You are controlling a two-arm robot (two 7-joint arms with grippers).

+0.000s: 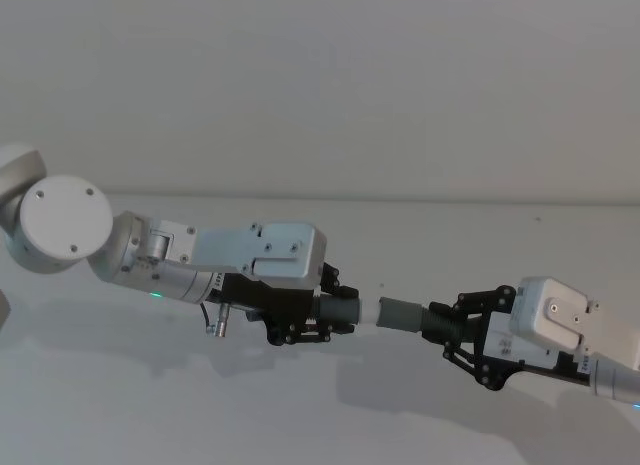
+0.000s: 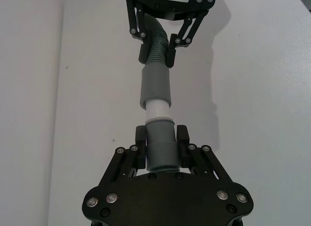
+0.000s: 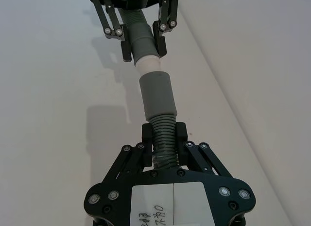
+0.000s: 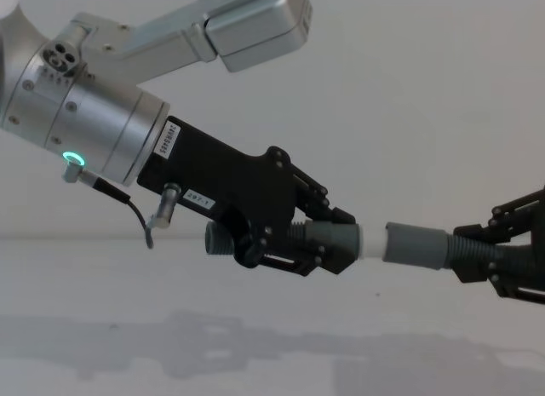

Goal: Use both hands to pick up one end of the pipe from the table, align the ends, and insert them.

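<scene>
Both pipe pieces hang in the air above the white table [image 1: 300, 415]. My left gripper [image 1: 318, 317] is shut on the grey cuff [image 1: 340, 308] of one piece, whose white spigot tip [image 1: 368, 311] points right. My right gripper [image 1: 455, 330] is shut on the ribbed hose [image 3: 164, 138] of the other piece, just behind its open socket cuff [image 1: 402, 315]. The two ends lie almost in one line. The white tip [image 2: 157, 109] meets the mouth of the socket [image 2: 155, 87]; how deep it sits I cannot tell. From the side, the tip [image 4: 372, 241] spans the gap between the cuffs.
A plain white wall [image 1: 320, 85] rises behind the table's far edge [image 1: 400, 197]. My left arm's silver wrist with its green ring [image 4: 72, 162] reaches in from the left, and a small cable plug [image 4: 166, 210] hangs under it. Shadows fall on the table below.
</scene>
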